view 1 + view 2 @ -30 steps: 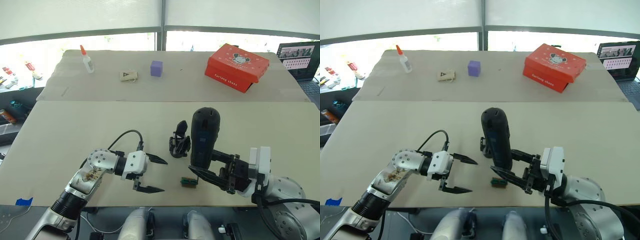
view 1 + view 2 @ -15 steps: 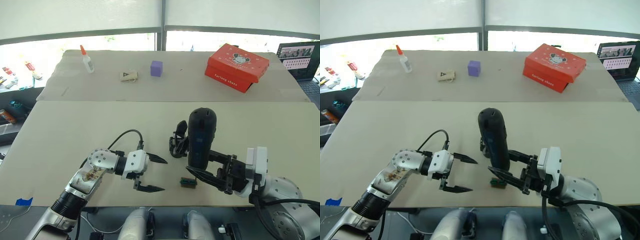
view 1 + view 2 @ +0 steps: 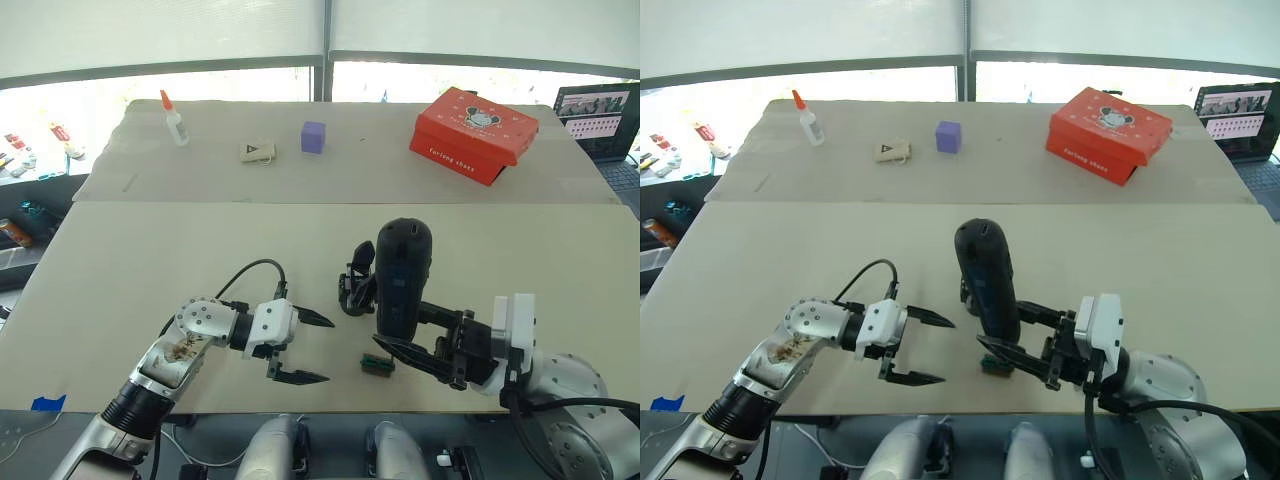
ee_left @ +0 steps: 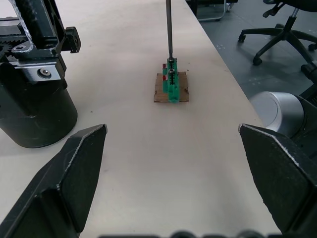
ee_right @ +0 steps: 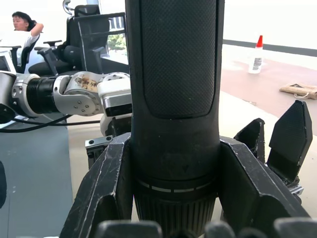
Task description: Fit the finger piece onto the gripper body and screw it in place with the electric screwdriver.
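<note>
1. Far across the tabletop (image 3: pixel 150 250) I see a glue bottle (image 3: pixel 174 118) at the far left, a small tan card (image 3: pixel 257 151), a purple cube (image 3: pixel 314 136) and a red box (image 3: pixel 473 134); a laptop (image 3: pixel 598 120) sits at the far right edge.
2. All of these lie well apart from my work; nothing stands between my left gripper (image 3: pixel 305 348) and the parts.
3. A small green block (image 4: pixel 171 85) lies near the front edge, just near of the gripper body (image 3: pixel 357 280).
4. My right gripper (image 3: pixel 400 335) has its fingers clamped on the electric screwdriver (image 3: pixel 400 275) low on its barrel.
5. The screwdriver is a thick black textured cylinder, standing close to upright, rounded end up, long axis vertical with a slight lean.
6. Its thin metal bit (image 4: pixel 168 29) points down, the tip touching the green block.
7. The gripper body, black with a round base, stands just left of the screwdriver, two pointed fingers up.
8. My left gripper hovers left of the block, its fingers wide apart, holding nothing.
</note>
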{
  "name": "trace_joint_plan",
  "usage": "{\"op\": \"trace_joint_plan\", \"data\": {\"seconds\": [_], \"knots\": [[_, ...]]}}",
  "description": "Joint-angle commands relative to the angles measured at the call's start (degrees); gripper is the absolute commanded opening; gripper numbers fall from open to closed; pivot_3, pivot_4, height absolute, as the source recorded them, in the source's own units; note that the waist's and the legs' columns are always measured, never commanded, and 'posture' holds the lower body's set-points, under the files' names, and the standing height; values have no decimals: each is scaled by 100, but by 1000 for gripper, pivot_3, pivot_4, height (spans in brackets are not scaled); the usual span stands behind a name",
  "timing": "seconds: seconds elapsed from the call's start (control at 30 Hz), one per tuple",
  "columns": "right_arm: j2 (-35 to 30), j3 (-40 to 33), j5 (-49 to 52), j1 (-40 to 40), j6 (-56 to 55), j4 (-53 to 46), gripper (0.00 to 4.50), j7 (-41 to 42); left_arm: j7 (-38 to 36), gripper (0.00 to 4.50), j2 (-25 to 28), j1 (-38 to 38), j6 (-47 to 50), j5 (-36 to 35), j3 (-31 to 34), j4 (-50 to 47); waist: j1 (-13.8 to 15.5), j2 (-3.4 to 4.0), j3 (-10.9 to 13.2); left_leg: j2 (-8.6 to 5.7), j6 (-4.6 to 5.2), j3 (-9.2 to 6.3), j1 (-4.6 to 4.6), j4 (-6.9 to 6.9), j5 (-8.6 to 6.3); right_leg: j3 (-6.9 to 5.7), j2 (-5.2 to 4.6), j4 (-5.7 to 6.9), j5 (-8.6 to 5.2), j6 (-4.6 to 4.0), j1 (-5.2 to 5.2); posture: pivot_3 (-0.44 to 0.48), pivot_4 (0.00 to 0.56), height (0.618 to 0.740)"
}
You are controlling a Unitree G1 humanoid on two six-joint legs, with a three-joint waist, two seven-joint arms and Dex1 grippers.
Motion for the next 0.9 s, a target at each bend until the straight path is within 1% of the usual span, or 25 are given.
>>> {"op": "trace_joint_plan", "data": {"seconds": [0.03,0.2,0.47,0.57,0.7,0.9], "knots": [[-185,-380,741,-143,140,-606,1940,-98,-68,4500,102,-62,10,-148,187,-173,-3,0,0,0,0,0,0,0,0,0,0,0,0,0,0,0,150,740],[-419,-500,1396,-624,513,-738,1940,-514,-103,4500,190,-4,36,-233,275,-172,-17,0,0,1,0,-1,1,-1,0,1,-1,0,0,-1,0,0,150,740],[-898,-627,2603,-1469,1090,-509,1940,-714,-102,4500,366,151,243,-415,487,-326,-32,-1,0,2,1,-2,0,-1,-1,1,-3,-2,1,-1,0,0,150,740],[-1006,-504,2926,-1994,1302,-299,1940,-677,-32,4500,451,240,297,-448,633,-404,-36,-1,0,2,2,-2,0,-1,-1,1,-3,-2,1,-1,1,0,150,740],[-994,-290,3088,-2700,1552,63,1940,-513,64,4500,506,270,429,-491,784,-462,-37,-1,0,2,3,-3,0,-1,-2,0,-4,-3,1,-2,0,0,150,740],[-712,142,3036,-4072,1910,961,1940,-263,170,4500,698,172,716,-634,1144,-463,-57,-3,1,2,4,-1,-1,-1,-2,0,-4,-1,1,-2,-2,0,150,740]]}}
